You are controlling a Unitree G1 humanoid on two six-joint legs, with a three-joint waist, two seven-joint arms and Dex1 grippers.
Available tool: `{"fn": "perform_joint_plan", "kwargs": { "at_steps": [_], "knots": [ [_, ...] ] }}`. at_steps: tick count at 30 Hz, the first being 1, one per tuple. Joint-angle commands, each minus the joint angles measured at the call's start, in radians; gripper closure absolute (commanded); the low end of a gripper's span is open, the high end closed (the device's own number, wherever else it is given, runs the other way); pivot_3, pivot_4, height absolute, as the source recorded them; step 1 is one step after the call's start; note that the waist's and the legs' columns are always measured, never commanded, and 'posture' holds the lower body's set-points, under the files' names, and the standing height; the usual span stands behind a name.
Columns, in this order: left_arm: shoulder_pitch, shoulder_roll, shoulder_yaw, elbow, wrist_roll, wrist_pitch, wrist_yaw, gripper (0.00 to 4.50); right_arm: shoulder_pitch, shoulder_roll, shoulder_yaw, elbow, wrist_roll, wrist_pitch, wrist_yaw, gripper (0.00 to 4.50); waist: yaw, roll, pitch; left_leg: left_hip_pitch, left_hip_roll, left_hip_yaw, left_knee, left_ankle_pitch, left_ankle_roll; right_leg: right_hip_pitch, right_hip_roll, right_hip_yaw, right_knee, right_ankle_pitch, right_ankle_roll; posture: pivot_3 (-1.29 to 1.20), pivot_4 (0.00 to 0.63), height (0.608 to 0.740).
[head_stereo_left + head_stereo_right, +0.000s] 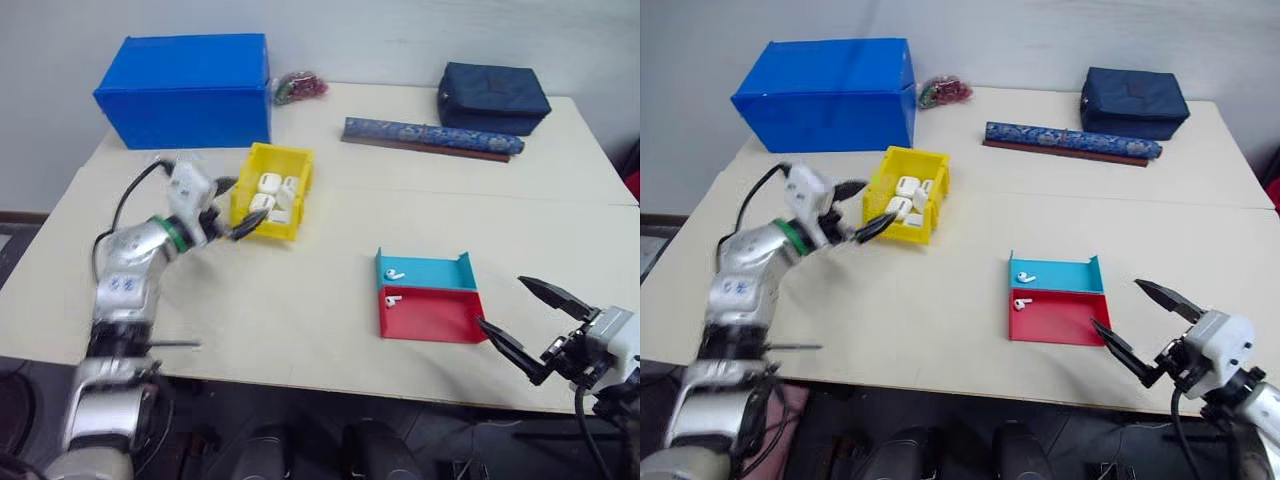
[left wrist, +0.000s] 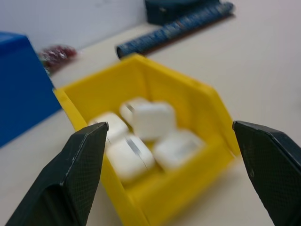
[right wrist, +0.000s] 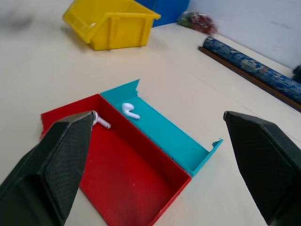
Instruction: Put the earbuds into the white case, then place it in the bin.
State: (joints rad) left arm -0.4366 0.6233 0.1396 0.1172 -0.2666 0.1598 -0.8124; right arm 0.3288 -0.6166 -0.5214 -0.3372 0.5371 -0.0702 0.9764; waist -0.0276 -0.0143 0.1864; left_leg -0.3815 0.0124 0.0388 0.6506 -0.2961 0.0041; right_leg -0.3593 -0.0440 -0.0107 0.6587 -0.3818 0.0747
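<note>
Cream table against a pale wall.
Head views: five white cases [image 1: 270,195] are counted in the yellow bin [image 1: 297,226], two earbuds [image 1: 394,273] in the trays [image 1: 430,312]. Left wrist view: the left gripper [image 2: 169,141] is spread, empty, before the bin. Right wrist view: the right gripper [image 3: 157,141] is spread, empty.

Beige tabletop [image 1: 330,300]: small yellow plastic bin [image 1: 296,185]; beside it large blue box [image 1: 186,88]; nearer, well right, teal tray [image 1: 440,272] touching red tray [image 1: 440,318].
</note>
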Motion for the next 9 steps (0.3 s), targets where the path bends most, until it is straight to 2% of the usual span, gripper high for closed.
{"fn": "perform_joint_plan", "kwargs": {
  "at_steps": [1,5,9],
  "knots": [
    [0.251,0.096,0.108,-0.214,-0.026,-0.083,-0.092,0.06,-0.045,-0.085,-0.022,0.114,0.011,-0.052,0.120,0.00,-0.001,0.000,0.000,0.001,0.000,0.000,0.000,0.000,0.001,0.001,0.000,0.000,-0.001,0.000,0.000,0.00,0.150,0.740],
    [0.531,0.103,0.273,-0.262,-0.047,-0.161,-0.098,0.06,-0.100,-0.177,-0.012,0.242,0.017,-0.082,0.257,0.00,0.000,0.000,0.000,0.012,0.000,0.000,-0.004,-0.005,0.009,0.014,-0.002,0.000,-0.008,-0.002,-0.004,0.00,0.150,0.740],
    [0.686,0.090,0.357,-0.298,-0.068,-0.212,-0.118,0.06,-0.166,-0.232,0.008,0.344,0.009,-0.121,0.350,0.00,0.006,0.000,0.000,0.012,0.000,-0.001,-0.003,-0.006,0.010,0.018,-0.003,-0.002,-0.015,-0.006,-0.012,0.00,0.150,0.740]
  ]
}}
